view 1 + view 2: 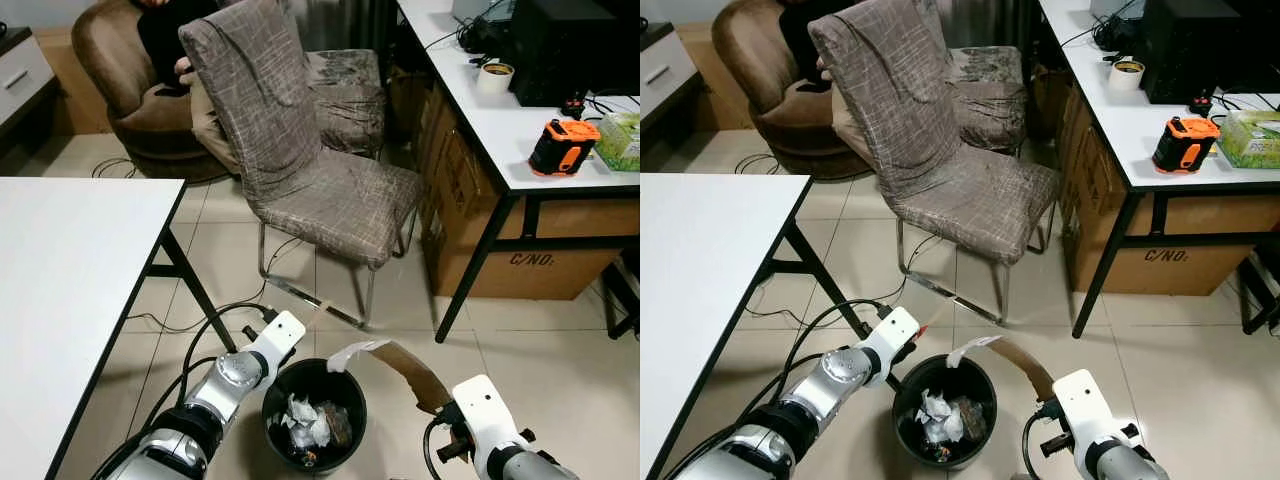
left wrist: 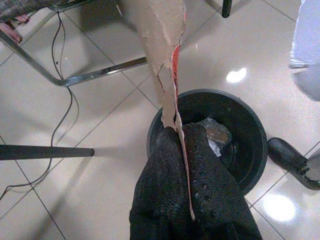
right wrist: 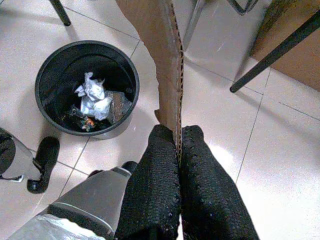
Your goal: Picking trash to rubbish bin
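Right gripper [image 3: 178,150] is clamping a brown corrugated cardboard strip [image 3: 160,55] edge-on, fingers [image 3: 155,185] pressed tight with only the sheet between them. In the head views the strip is running from the right gripper [image 1: 447,408] toward 10 o'clock, long axis slanted up, its pale torn tip [image 1: 352,352] hanging just above the bin's rim at the bin's 1 o'clock.

Left gripper [image 2: 179,131] is pinching a second, thinner card scrap [image 2: 162,45], also edge-on, fingers fully closed on it. Scrap has a ragged torn edge and a red stripe along one side; long axis is pointing straight out from the fingertips. In the left eye view the left gripper [image 1: 268,318] is sitting at the bin's 10 o'clock, just beside the rim, and the scrap [image 1: 318,312] is showing as a thin tan sliver pointing toward 2 o'clock.

Bin [image 1: 283,385] is round, black plastic, standing on glossy beige floor tiles [image 1: 560,370] between the two arms. Inside: crumpled white paper [image 1: 305,420] and darker bits I cannot identify.

Behind the bin at 12 o'clock: chair [image 1: 300,150] with a grey-brown patterned fabric cover on chrome legs. White tabletop [image 1: 70,270] at 9 o'clock. Second white tabletop [image 1: 500,120] at 2 o'clock is carrying an orange-black tape measure [image 1: 562,147] and a tape roll [image 1: 495,76]; cardboard box [image 1: 520,250] underneath.
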